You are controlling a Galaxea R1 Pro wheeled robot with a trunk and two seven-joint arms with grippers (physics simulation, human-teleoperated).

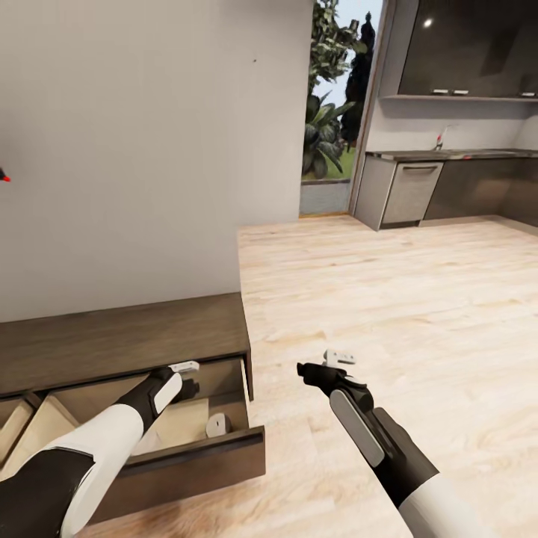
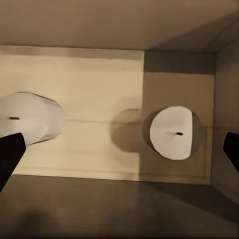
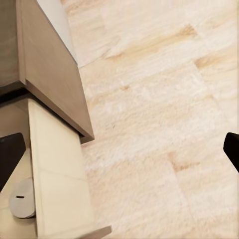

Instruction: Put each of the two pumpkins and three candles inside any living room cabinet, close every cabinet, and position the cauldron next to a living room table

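At the right end of the cabinet (image 1: 127,340), the end drawer (image 1: 194,456) stands pulled out, pale interior exposed. The left gripper (image 1: 181,378) hangs over the open drawer, just under the cabinet's top edge. Left wrist view: fingertips (image 2: 10,157) wide apart at the frame edges, nothing between them. Two candles lie on the drawer floor below: one cream candle (image 2: 175,132) upright near the drawer's end wall, wick dot facing the camera; a second candle (image 2: 31,118) apart from it, its side showing, so probably tilted or seen at an angle. In the head view one candle (image 1: 217,426) shows near the drawer's front right corner; the arm covers much of the rest.

Judgement: the gripper's spread fingers above the candles suit a drop-off just made; a third candle and the pumpkins are not seen, so I cannot tell how much remains.

The right gripper (image 1: 323,368) hovers over the wood floor (image 1: 388,299) beside the drawer's outer end, fingers parted and empty, apparently parked clear of the drawer's travel. The drawer is not yet closed.
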